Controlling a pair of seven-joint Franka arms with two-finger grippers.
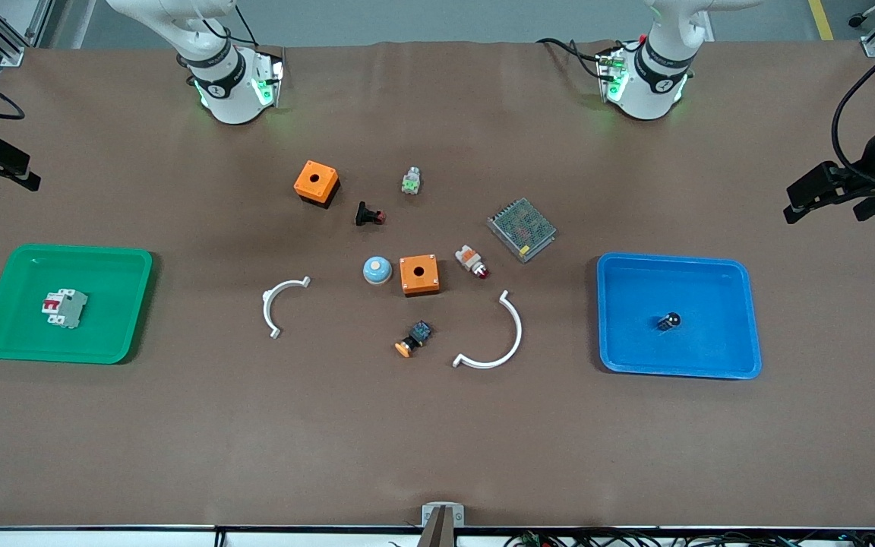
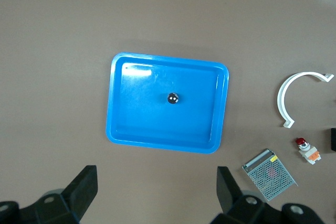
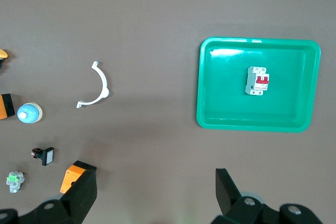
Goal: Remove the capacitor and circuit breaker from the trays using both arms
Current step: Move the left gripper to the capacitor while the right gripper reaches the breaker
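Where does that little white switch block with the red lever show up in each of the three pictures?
Front view: the breaker lies in the green tray, toward the right arm's end of the table.
Left wrist view: not in it.
Right wrist view: the breaker lies in the green tray.
Shared landmark: the green tray.

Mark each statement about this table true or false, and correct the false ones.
1. The breaker lies in the green tray. True.
2. The capacitor lies in the green tray. False: it is in the blue tray.
3. The left gripper holds the capacitor. False: it is open and empty, above the blue tray.
4. The right gripper is open. True.
5. Two orange boxes stand stacked. False: they sit apart.
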